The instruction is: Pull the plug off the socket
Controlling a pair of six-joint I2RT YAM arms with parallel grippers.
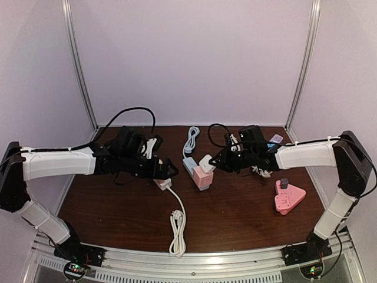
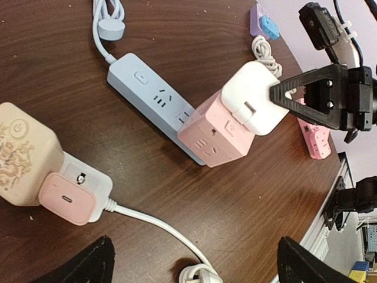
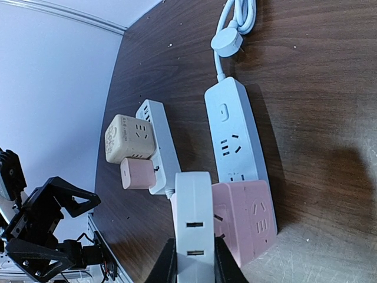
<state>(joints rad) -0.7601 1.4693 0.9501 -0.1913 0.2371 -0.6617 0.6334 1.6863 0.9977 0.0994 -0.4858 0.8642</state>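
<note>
two robot arms reaching in over a dark wooden table (image 1: 247,206), shown from above and from each wrist. near the middle, a white plug (image 2: 250,100), a blocky square adapter, seated against one face of a pink cube socket (image 2: 215,138), no gap visible between them, not yet pulled free. pink cube socket itself sitting on the end of a pale blue power strip (image 2: 147,94) and tilted up from it. right gripper (image 1: 213,163) closed tight on the white plug, one finger on each flat side, nothing else in its hold. left gripper (image 1: 169,171) spread fully wide, holding nothing, hovering just beside a second cluster to the left: a beige cube socket (image 2: 23,153) and a pink charger (image 2: 68,197) side by side on a white power strip (image 3: 159,147). a white cable (image 1: 177,227) trailing from that cluster toward the near edge and ending in a loose coil. behind the blue strip, a pale cord (image 1: 191,138) bundled near the back wall. far right of the table, a pink triangular socket (image 1: 288,196) lying flat, well apart from both grippers.
</note>
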